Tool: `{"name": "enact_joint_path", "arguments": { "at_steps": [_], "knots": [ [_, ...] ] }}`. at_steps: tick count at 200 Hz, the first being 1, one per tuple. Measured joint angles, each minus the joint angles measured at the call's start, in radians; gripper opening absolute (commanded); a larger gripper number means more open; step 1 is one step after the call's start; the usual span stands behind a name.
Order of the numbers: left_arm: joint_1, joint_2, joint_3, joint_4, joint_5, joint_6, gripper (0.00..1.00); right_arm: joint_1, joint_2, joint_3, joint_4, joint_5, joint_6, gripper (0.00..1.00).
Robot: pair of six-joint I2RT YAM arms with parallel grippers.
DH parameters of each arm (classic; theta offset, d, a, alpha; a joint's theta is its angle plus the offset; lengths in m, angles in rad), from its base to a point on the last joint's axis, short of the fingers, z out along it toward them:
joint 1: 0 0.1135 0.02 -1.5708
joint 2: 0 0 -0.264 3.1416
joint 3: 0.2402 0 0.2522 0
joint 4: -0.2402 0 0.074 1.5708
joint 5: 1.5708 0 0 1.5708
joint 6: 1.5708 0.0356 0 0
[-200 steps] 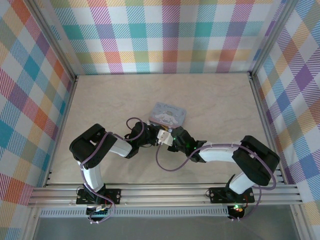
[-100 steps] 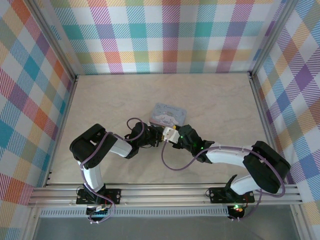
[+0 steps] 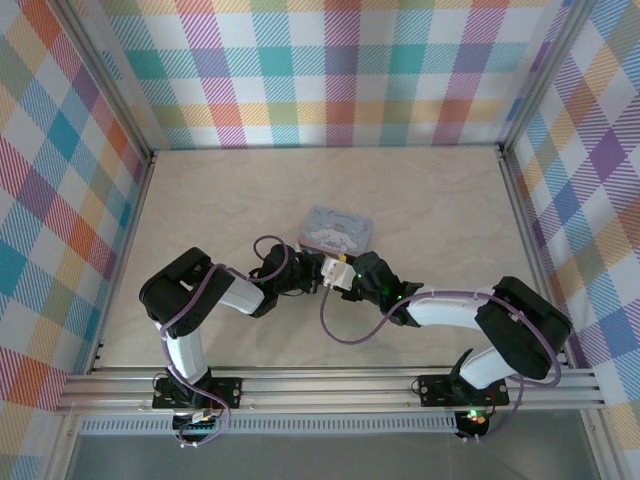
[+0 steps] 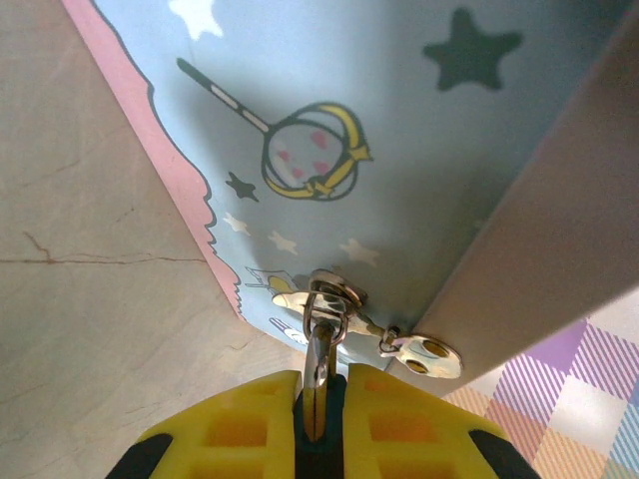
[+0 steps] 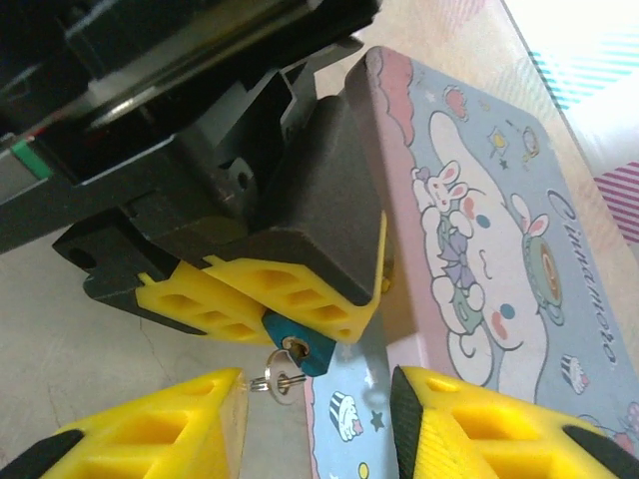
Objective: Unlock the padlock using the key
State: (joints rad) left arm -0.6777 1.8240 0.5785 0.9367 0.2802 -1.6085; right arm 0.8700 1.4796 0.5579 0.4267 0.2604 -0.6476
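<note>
Though tiny, padlock [image 5: 305,354] beside tin [image 5: 479,249].

Pretty clearly a robotics lab test cell: beige marble-look counter [image 3: 430,190] boxed in on 3 sides by pastel plaid panels [image 3: 330,70], aluminium rail [image 3: 330,388] along the counter's near edge, left arm [image 3: 190,300] and right arm [image 3: 515,325] bolted to it.

A light-blue rectangular cartoon-printed tin box [image 3: 337,228] lies flat on the beige marbled tabletop [image 3: 440,200], enclosed by pastel plaid walls [image 3: 330,70].
</note>
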Motion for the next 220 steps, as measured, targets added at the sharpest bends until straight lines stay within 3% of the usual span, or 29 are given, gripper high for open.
{"name": "enact_joint_path", "arguments": {
  "at_steps": [46,88,220],
  "knots": [
    [0.0,0.0,0.0,0.0,0.0,0.0,0.0,0.0,0.04,0.003,-0.001,0.012,0.005,0.32],
    [0.0,0.0,0.0,0.0,0.0,0.0,0.0,0.0,0.044,0.009,0.002,0.016,0.009,0.3],
    [0.002,0.0,0.0,-0.008,-0.02,0.0,0.0,0.008,0.064,0.025,0.005,0.008,0.035,0.09]
  ]
}}
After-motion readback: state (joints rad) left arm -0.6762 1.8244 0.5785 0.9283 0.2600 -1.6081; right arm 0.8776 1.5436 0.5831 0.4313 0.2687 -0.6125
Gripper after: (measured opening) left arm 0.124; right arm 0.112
